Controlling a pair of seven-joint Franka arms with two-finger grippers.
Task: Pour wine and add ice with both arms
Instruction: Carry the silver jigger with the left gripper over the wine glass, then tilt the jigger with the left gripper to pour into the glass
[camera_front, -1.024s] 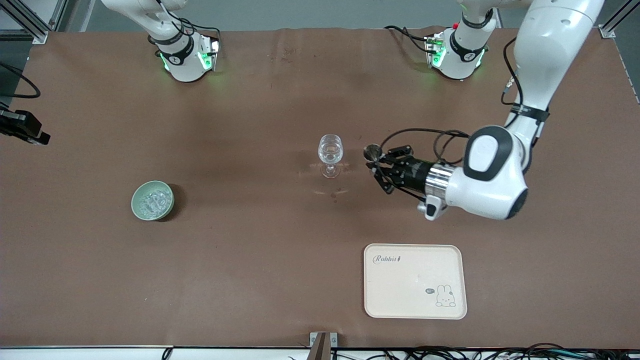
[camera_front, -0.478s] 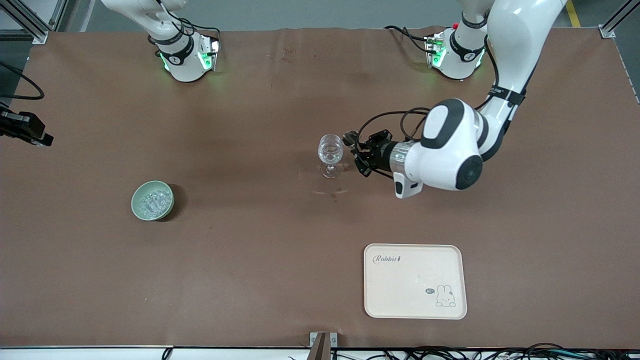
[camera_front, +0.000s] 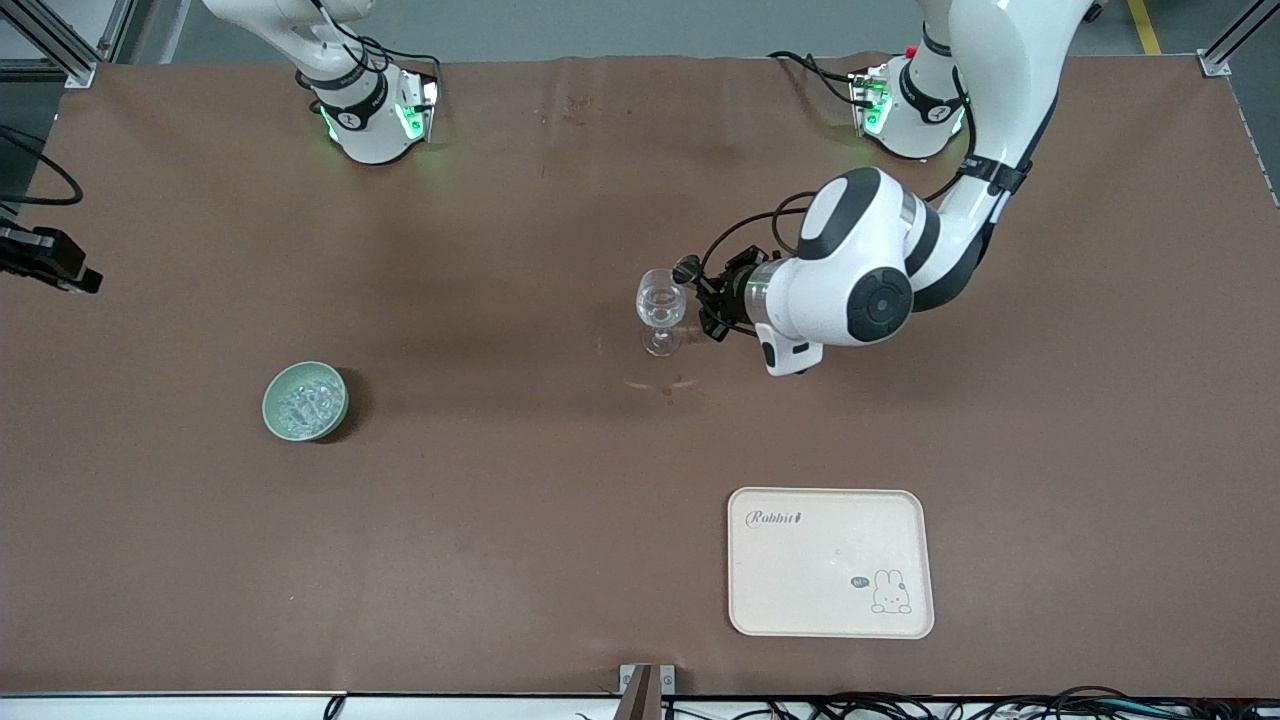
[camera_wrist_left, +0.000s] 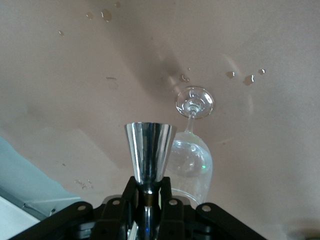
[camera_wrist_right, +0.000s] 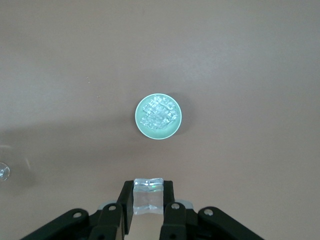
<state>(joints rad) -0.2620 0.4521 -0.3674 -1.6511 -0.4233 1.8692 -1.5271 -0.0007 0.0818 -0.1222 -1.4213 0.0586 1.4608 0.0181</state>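
Note:
A clear stemmed glass (camera_front: 661, 300) stands mid-table; it also shows in the left wrist view (camera_wrist_left: 192, 160). My left gripper (camera_front: 715, 300) is shut on the waist of a shiny metal jigger (camera_wrist_left: 149, 150), holding it tipped sideways with its mouth (camera_front: 686, 270) right beside the glass's rim. A pale green bowl (camera_front: 305, 400) with ice (camera_front: 307, 402) sits toward the right arm's end of the table. My right gripper (camera_wrist_right: 148, 200) shows at the table edge in the front view. It is shut on a clear ice cube (camera_wrist_right: 148, 196), high over the table beside the bowl (camera_wrist_right: 158, 116).
A cream rabbit-print tray (camera_front: 830, 562) lies nearer the front camera than the glass. Small water drops (camera_wrist_left: 247, 79) dot the brown table round the glass's foot. My black right gripper sticks in at the table edge.
My left arm has swung toward the glass, carrying the jigger from a gap away to right beside the rim. The glass and bowl have not moved.

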